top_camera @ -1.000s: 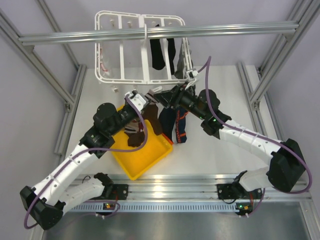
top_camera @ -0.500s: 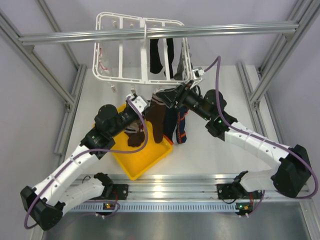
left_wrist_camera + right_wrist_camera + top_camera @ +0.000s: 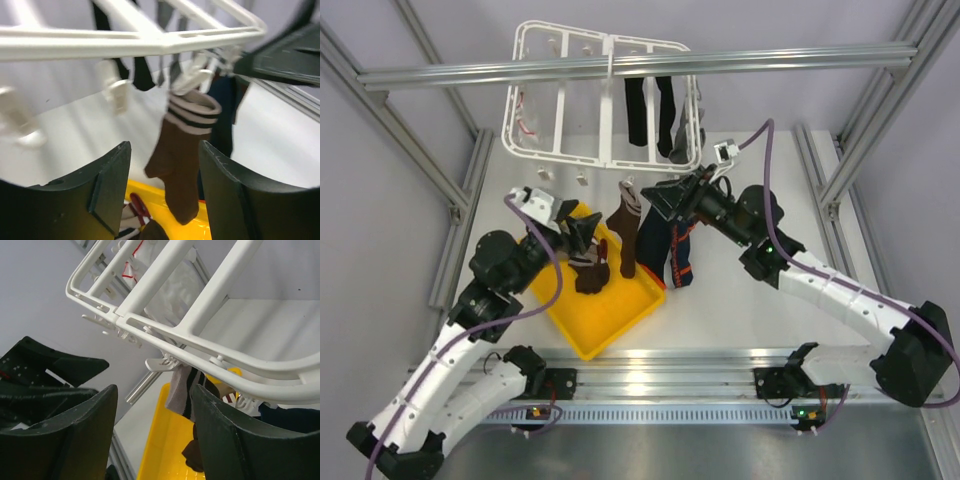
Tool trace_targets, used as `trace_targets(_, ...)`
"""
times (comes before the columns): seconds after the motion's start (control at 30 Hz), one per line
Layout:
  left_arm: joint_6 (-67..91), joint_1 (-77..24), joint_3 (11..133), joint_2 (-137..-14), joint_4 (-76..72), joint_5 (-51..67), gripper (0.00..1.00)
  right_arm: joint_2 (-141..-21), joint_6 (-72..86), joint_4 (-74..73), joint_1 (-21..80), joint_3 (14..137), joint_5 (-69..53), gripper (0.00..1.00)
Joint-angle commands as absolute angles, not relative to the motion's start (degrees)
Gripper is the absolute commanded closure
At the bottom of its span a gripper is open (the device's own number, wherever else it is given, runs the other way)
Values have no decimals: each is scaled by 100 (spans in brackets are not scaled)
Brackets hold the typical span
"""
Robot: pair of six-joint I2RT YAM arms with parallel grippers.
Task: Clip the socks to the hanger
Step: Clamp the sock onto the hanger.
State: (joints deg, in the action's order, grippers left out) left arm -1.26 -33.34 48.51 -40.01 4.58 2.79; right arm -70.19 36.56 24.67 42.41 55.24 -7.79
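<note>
Brown sock (image 3: 627, 235) hangs clipped to the hanger (image 3: 610, 120); both grippers stand open and empty.

Over the worktop's (image 3: 740, 300) far edge the hanger dangles from a bar, with dark socks (image 3: 650, 110) on its right side. The yellow tray (image 3: 610, 335) with more socks sits near the left front. The right gripper (image 3: 655, 190) waits just under the hanger's near right corner, the left gripper (image 3: 582, 232) above the tray's far corner. The clip (image 3: 197, 80) seems to bite only the cuff's edge, so an arm nudging the free-swinging hanger could shake the sock loose.
</note>
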Motion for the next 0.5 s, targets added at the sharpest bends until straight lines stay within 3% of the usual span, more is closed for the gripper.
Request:
trace_targets(0.0,913,-2719,4772,-3867,764,-263,38,-6776,3481,2645,4184,5502,-914,39)
trace_targets(0.23,1450,-1750,4457,-3323,985,139,32,-6767,3235,2803,4245,5511,-1265,39)
trace_targets(0.47,678,-1661,3859,-3138,-174,1177,32,-6934,3024,2856,4421,5695,-1283,39)
